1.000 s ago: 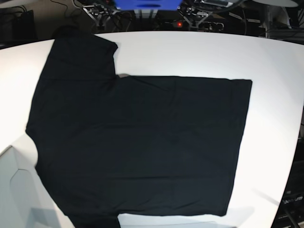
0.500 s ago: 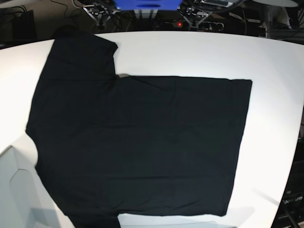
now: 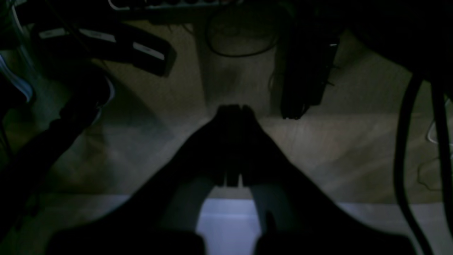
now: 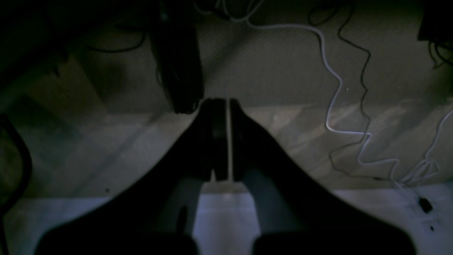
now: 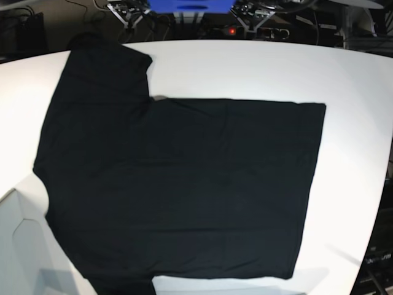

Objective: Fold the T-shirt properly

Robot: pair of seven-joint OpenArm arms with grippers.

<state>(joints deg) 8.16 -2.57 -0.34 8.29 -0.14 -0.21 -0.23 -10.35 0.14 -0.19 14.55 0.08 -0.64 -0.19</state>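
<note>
The black T-shirt (image 5: 178,184) lies spread flat on the white table (image 5: 258,67), its hem to the right and one sleeve (image 5: 107,64) at the far left. No print or tag shows. My left gripper (image 3: 233,108) is shut and empty and hangs over the floor beyond the table. My right gripper (image 4: 223,102) is also shut and empty, with only a thin slit between its fingers. In the base view, only small parts of the two arms show at the table's far edge, left arm (image 5: 252,11) and right arm (image 5: 126,11), both away from the shirt.
Cables (image 4: 332,74) and dark equipment (image 3: 304,71) lie on the floor beyond the table. A blue box (image 5: 190,6) stands behind the far edge. A pale grey object (image 5: 21,246) sits at the near left corner, beside the shirt.
The arm parts at the far edge have drawn back slightly. The T-shirt has not moved.
</note>
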